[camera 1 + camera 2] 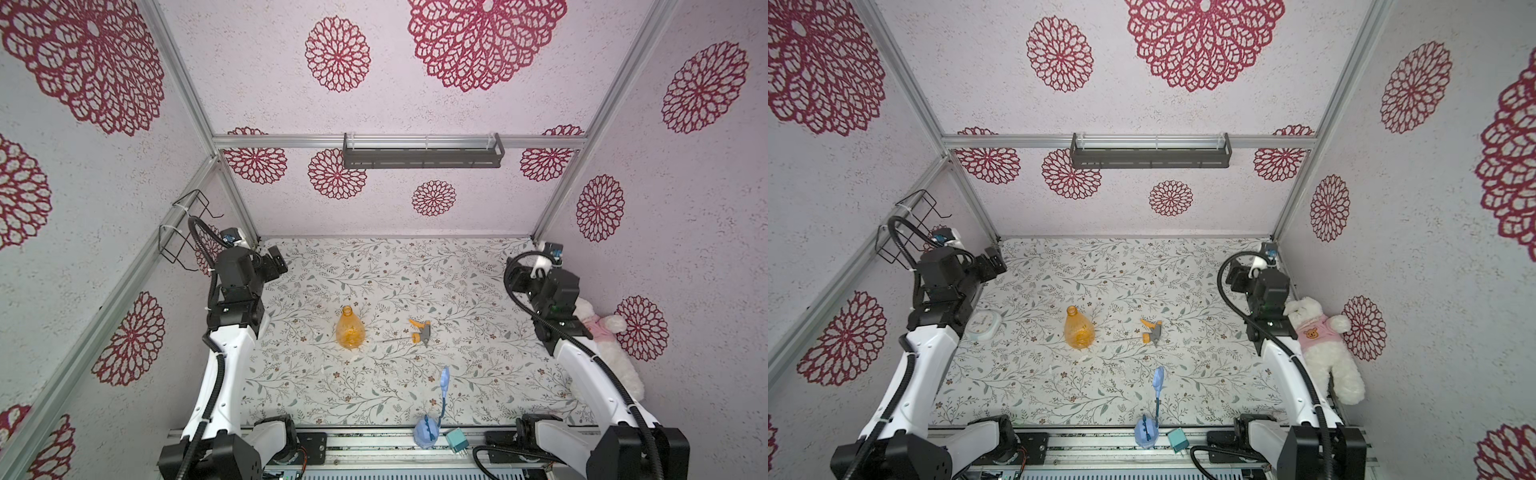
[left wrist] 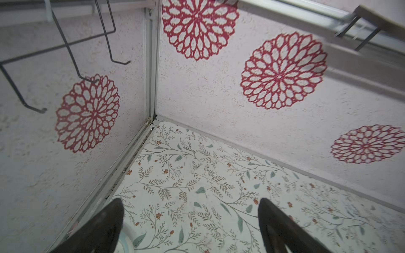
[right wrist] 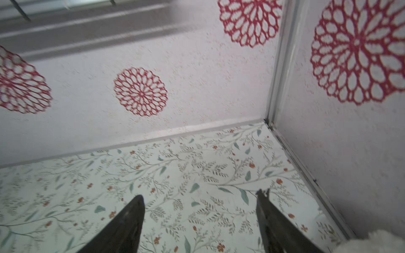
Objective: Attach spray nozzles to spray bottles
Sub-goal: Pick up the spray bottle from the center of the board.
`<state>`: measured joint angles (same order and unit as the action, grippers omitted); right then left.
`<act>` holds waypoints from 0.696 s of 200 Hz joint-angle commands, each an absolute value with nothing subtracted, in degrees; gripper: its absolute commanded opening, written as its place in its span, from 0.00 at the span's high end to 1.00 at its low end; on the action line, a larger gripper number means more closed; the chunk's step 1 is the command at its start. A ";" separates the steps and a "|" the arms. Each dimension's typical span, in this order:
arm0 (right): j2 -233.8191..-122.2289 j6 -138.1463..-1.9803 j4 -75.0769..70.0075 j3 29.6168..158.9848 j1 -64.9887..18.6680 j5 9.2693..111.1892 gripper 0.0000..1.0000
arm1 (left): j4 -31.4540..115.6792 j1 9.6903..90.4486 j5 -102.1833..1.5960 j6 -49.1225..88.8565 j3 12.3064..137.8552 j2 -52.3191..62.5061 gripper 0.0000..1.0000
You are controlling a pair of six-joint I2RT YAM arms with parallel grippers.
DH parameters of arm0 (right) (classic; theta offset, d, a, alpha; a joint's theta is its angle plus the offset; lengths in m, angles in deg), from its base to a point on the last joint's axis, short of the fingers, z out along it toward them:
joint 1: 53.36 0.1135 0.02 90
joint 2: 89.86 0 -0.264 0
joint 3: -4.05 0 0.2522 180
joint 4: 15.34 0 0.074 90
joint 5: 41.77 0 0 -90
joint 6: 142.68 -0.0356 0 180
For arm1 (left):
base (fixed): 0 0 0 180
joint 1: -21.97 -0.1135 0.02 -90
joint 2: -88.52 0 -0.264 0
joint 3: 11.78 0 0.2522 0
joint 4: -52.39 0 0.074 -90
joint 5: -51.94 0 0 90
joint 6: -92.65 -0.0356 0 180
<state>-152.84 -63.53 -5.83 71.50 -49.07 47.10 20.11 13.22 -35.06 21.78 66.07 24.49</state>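
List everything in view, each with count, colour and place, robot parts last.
spray bottle: one, translucent orange, mid-table.
spray nozzle: one, grey and orange, right of bottle, apart.
stemmed object: one, pale blue, near front edge.
rounded object: one, pale blue, front rail.
small box: one, teal, beside rounded object.
plush toy: one, white, pink shirt, right wall.
round disc: one, white, left side.
shelf: one, dark grey, back wall.
wire rack: one, black, left wall.
table: one, floral print.
left arm and right arm: two, white and black, table sides; jaws open, empty.

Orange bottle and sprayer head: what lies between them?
Only the thin dip tube of the sprayer head, pointing toward the orange bottle; otherwise bare floral tabletop, in both top views.
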 commanded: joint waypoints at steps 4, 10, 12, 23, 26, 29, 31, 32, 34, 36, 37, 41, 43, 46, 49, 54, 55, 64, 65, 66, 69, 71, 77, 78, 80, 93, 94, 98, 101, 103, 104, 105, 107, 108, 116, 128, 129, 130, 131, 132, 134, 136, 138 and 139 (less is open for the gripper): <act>-157.46 -66.18 23.49 88.64 -33.49 48.76 0.28 | 2.59 12.31 -41.88 25.04 68.58 26.64 0.03; -159.48 -66.33 26.18 92.26 -29.53 48.51 0.31 | 1.94 11.75 -43.30 25.19 68.53 27.19 0.03; -160.20 -66.44 27.16 93.53 -28.29 48.39 0.32 | 1.80 11.53 -43.86 25.16 68.51 27.35 0.03; -163.90 -66.65 31.02 99.24 -21.51 47.28 0.34 | 1.52 10.40 -46.19 25.40 67.80 28.10 0.03; -165.07 -66.70 31.98 100.59 -19.66 46.94 0.35 | 1.46 10.13 -46.72 25.36 67.59 28.27 0.03; -166.15 -66.68 33.01 102.08 -18.07 46.57 0.35 | 1.45 9.84 -47.21 25.40 67.43 28.31 0.03; -167.05 -66.66 33.70 103.08 -16.79 46.30 0.35 | 1.39 9.75 -47.54 25.41 67.32 28.43 0.03; -167.39 -66.66 33.99 103.60 -16.27 46.21 0.36 | 1.38 9.71 -47.68 25.41 67.25 28.46 0.03; -168.22 -66.65 34.58 104.43 -15.08 46.01 0.36 | 1.30 9.59 -47.89 25.41 67.16 28.48 0.03; -169.08 -66.72 35.34 105.56 -14.15 45.92 0.36 | 1.17 9.45 -48.06 25.37 67.05 28.49 0.03; -169.42 -66.69 35.64 106.03 -13.67 45.84 0.36 | 1.14 9.43 -48.12 25.34 67.03 28.49 0.03; -171.15 -66.66 36.89 107.98 -11.47 45.40 0.37 | 0.94 9.30 -48.25 25.32 66.87 28.51 0.03; -172.19 -66.72 37.57 109.04 -10.41 45.28 0.37 | 0.89 9.20 -48.28 25.32 66.78 28.56 0.03; -173.56 -66.68 38.54 110.40 -8.89 44.93 0.38 | 0.79 9.18 -48.27 25.23 66.63 28.59 0.03; -174.86 -66.59 39.67 112.19 -7.60 44.83 0.38 | 0.71 9.08 -48.39 25.17 66.54 28.66 0.03; -177.34 -66.56 41.38 114.86 -5.39 44.37 0.38 | 0.55 9.08 -48.49 25.07 66.36 28.62 0.03; -177.85 -66.52 41.74 115.38 -5.03 44.33 0.38 | 0.52 9.11 -48.55 25.02 66.34 28.60 0.03; -181.92 -66.63 44.50 120.18 -1.99 43.99 0.39 | 0.12 8.98 -48.55 24.69 66.17 28.70 0.03; -182.29 -66.60 44.79 120.68 -1.70 43.96 0.39 | 0.13 8.97 -48.54 24.70 66.15 28.69 0.03; -182.88 -66.63 45.07 121.14 -1.34 43.90 0.39 | 0.09 9.01 -48.53 24.62 66.15 28.68 0.03; -184.04 -66.66 46.03 122.74 -0.59 43.84 0.39 | -0.01 9.05 -48.59 24.55 66.06 28.82 0.03; -184.97 -66.79 46.51 123.63 0.00 43.73 0.39 | -0.03 9.01 -48.50 24.43 65.90 28.88 0.03; -187.41 -66.85 48.23 126.85 1.24 43.54 0.40 | -0.13 8.96 -48.44 24.22 65.67 29.01 0.03; -187.94 -66.88 48.50 127.39 1.54 43.47 0.40 | -0.08 8.96 -48.39 24.20 65.64 29.01 0.03; -188.78 -66.91 49.06 128.59 1.89 43.41 0.40 | -0.12 8.96 -48.32 24.18 65.55 29.02 0.03; -194.21 -66.82 52.20 135.55 4.01 42.40 0.40 | -0.52 8.79 -48.31 23.67 65.19 29.03 0.03; -194.68 -66.78 52.42 136.05 4.19 42.33 0.40 | -0.54 8.75 -48.33 23.66 65.18 29.07 0.03; -196.42 -66.83 53.36 138.13 4.69 42.03 0.40 | -0.65 8.73 -48.34 23.57 65.10 29.10 0.03; -197.60 -66.83 54.13 139.74 4.93 41.90 0.40 | -0.78 8.75 -48.27 23.43 65.08 29.11 0.03; -198.53 -66.79 54.49 140.66 5.09 41.72 0.40 | -0.82 8.78 -48.26 23.36 65.02 29.04 0.03; -198.95 -66.81 54.80 141.29 5.22 41.64 0.40 | -0.83 8.78 -48.26 23.38 65.01 28.99 0.03; -199.34 -66.82 55.04 141.60 5.28 41.55 0.40 | -0.83 8.78 -48.26 23.38 64.96 29.05 0.03; -200.33 -66.78 55.51 142.49 5.44 41.40 0.40 | -0.79 8.79 -48.26 23.37 64.96 29.09 0.03; -200.73 -66.81 55.83 143.26 5.53 41.30 0.40 | -0.81 8.74 -48.30 23.38 64.98 29.10 0.03; -204.18 -66.63 58.02 147.62 6.00 40.18 0.40 | -0.83 8.72 -48.40 23.18 64.75 29.07 0.03; -208.74 -66.57 60.95 153.01 6.46 39.12 0.40 | -0.83 8.70 -48.33 22.93 64.64 29.17 0.03; -209.02 -66.52 61.15 153.35 6.48 39.06 0.40 | -0.79 8.65 -48.38 22.85 64.64 29.18 0.03; -209.42 -66.54 61.33 153.65 6.48 38.99 0.40 | -0.77 8.63 -48.32 22.86 64.64 29.19 0.03; -209.72 -66.55 61.47 154.07 6.49 38.95 0.40 | -0.80 8.62 -48.33 22.82 64.64 29.15 0.03; -209.99 -66.52 61.72 154.40 6.49 38.89 0.40 | -0.77 8.62 -48.34 22.79 64.64 29.13 0.03; -210.55 -66.49 62.01 154.99 6.49 38.84 0.40 | -0.86 8.61 -48.35 22.71 64.64 29.11 0.03; -211.07 -66.48 62.33 155.62 6.49 38.83 0.40 | -0.91 8.61 -48.35 22.63 64.64 29.11 0.03; -211.48 -66.54 62.56 156.04 6.49 38.76 0.40 | -0.89 8.61 -48.35 22.54 64.64 29.17 0.03; -211.75 -66.51 62.65 156.31 6.53 38.75 0.40 | -0.95 8.61 -48.39 22.44 64.64 29.14 0.03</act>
<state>-207.85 -65.85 53.31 147.87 6.58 42.73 -0.13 9.15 -47.87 23.64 64.98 28.51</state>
